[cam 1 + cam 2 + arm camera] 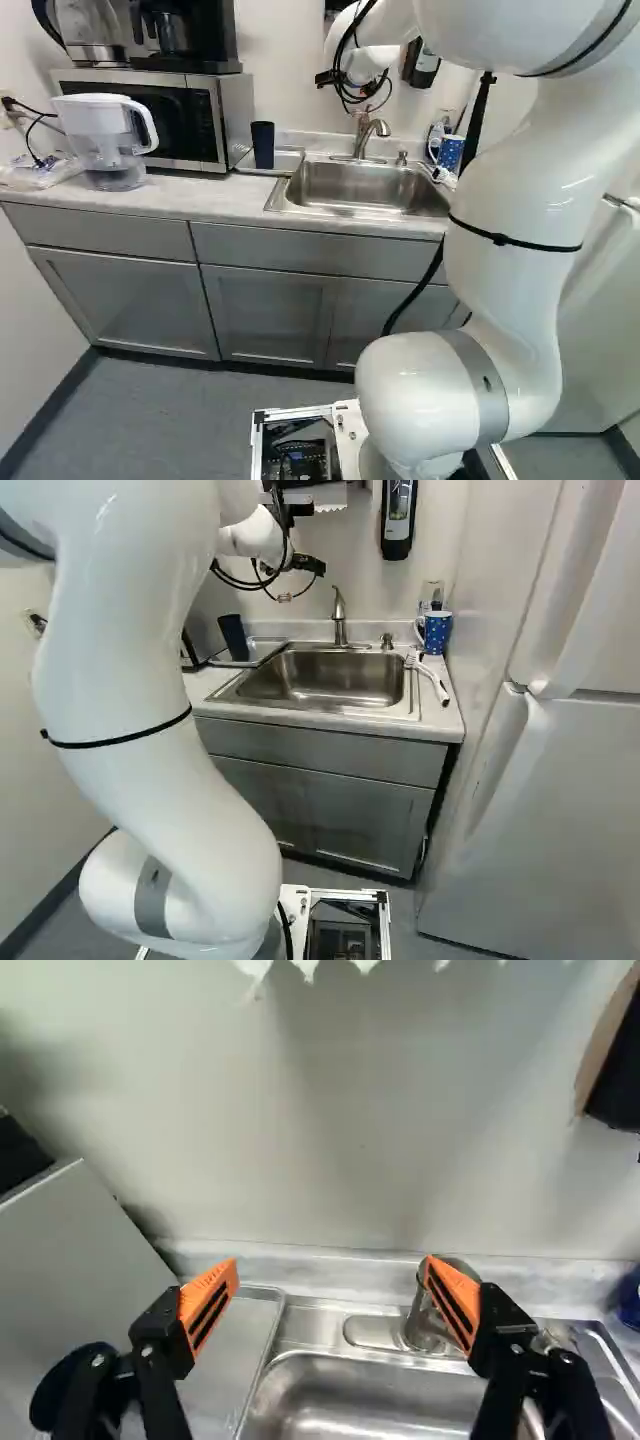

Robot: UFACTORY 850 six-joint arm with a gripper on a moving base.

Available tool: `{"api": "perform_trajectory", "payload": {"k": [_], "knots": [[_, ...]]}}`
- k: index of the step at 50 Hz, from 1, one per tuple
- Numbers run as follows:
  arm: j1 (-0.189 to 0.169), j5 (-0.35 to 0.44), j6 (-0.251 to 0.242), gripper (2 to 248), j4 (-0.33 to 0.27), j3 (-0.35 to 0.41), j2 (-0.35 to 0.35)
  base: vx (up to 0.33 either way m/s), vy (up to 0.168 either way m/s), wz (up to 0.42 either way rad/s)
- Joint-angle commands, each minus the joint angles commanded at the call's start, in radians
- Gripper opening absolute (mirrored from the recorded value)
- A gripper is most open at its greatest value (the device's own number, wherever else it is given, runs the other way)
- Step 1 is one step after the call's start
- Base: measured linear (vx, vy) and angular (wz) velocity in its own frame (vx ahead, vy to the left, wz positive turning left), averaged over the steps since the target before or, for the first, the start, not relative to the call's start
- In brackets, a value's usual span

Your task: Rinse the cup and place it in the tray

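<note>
Pincer [331, 1263] spread, empty; to collect the cup [263, 146], centre the opening around it, clear of the microwave [203, 130], before closing.

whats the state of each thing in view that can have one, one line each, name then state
black two-fingered claw, open
tall dark blue cup, upright
curved silver metal faucet, no water seen running
boxy silver microwave, door shut
gray panelled cabinet doors, shut
tall white refrigerator, doors shut
clear pitcher with white top and handle, upright
blue white-dotted mug, upright
</note>
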Motion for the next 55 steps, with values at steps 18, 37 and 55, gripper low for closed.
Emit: {"api": "perform_trajectory", "payload": {"k": [18, 37, 55], "knots": [[0.008, -0.092, 0.0, 247, 0.0, 0.079, 0.074, 0.0, 0.0, 0.0], [0.013, -0.197, 0.0, 247, 0.0, 0.149, 0.141, 0.0, 0.0, 0.0], [0.013, -0.297, 0.0, 247, 0.0, 0.213, 0.205, 0.0, 0.0, 0.0]]}}
